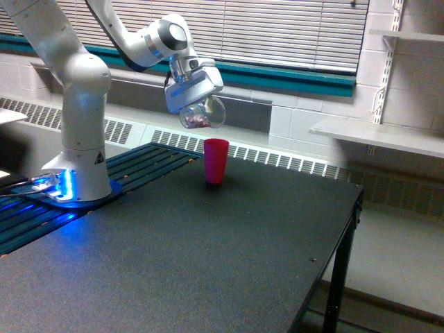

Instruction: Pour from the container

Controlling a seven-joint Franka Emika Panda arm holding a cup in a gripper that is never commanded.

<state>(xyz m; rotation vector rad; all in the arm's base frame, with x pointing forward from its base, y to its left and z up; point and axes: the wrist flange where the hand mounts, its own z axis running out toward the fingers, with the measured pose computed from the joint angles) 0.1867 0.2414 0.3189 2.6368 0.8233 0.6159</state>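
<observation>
In the exterior view my gripper (199, 105) is shut on the container (205, 114), a small clear rounded cup with pinkish-purple pieces showing through it. The cup is tilted sideways, its mouth toward the exterior view's right. It hangs in the air above and slightly to the left of an opaque bright pink cup (216, 160), which stands upright on the dark table (208, 257). A clear gap separates the two cups.
The arm's white base (78, 159) stands at the table's left with a blue glow at its foot. A slatted dark panel (132, 173) lies beside it. The table's right edge (333, 257) drops to the floor. White shelves (381, 135) hang on the wall at right.
</observation>
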